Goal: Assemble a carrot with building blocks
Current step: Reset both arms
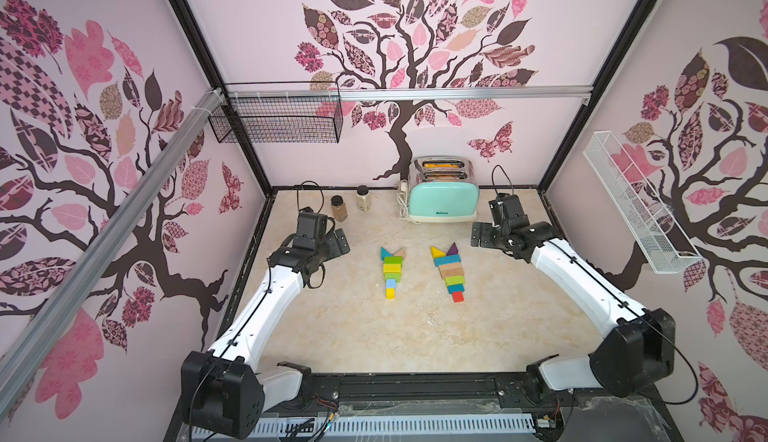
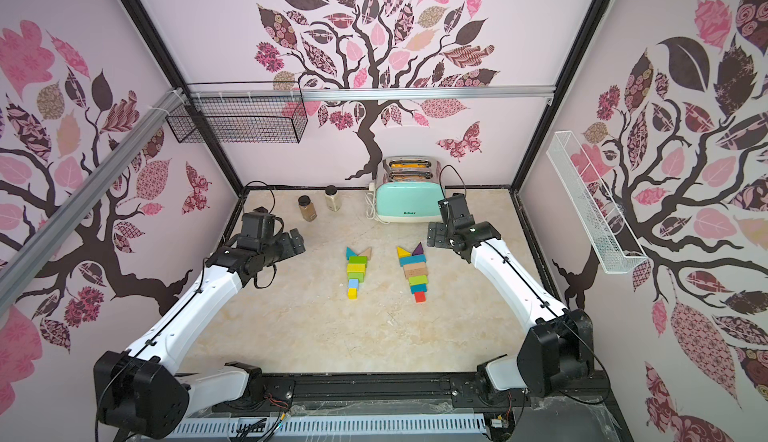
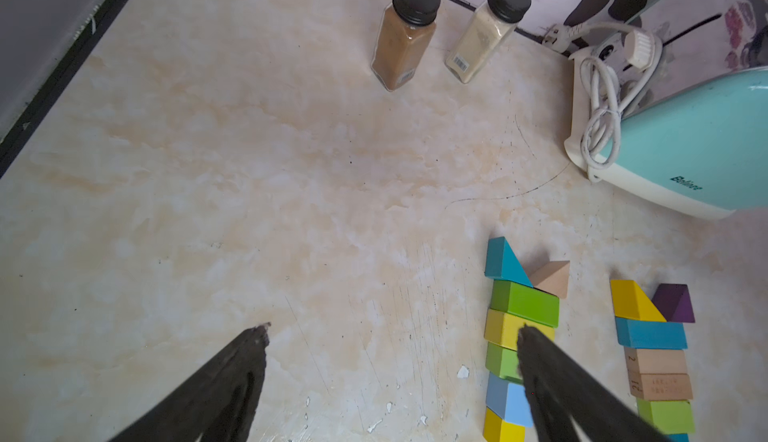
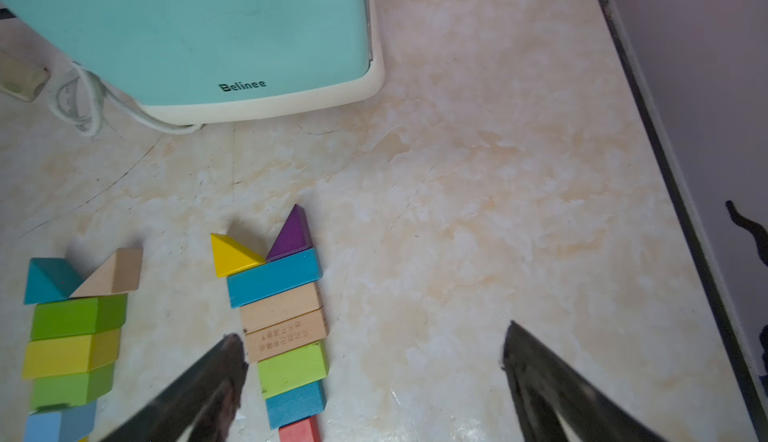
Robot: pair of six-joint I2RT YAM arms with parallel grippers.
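Looking from the left, my left gripper [image 1: 338, 245] hangs wide open with nothing in it, near the left carrot [image 1: 392, 271] and not touching it. That carrot lies flat on the table [image 1: 353, 336]: a teal wedge [image 1: 385, 252] and a tan wedge [image 1: 400, 252] for leaves, then a green bar [image 1: 392, 260], more blocks that get smaller, and a yellow cube [image 1: 390, 293] as the tip. Next to it, a little apart, lies the right carrot [image 1: 449, 271]: a yellow wedge [image 1: 436, 251] and a purple wedge [image 1: 453, 248] for leaves, a teal bar [image 1: 447, 259], more blocks that get smaller, and a red cube [image 1: 458, 296] as the tip. My right gripper [image 1: 479, 236] is wide open and empty too, off to the side of that carrot. I see no loose blocks left, so I think the building is done and I only need to pull my arms back
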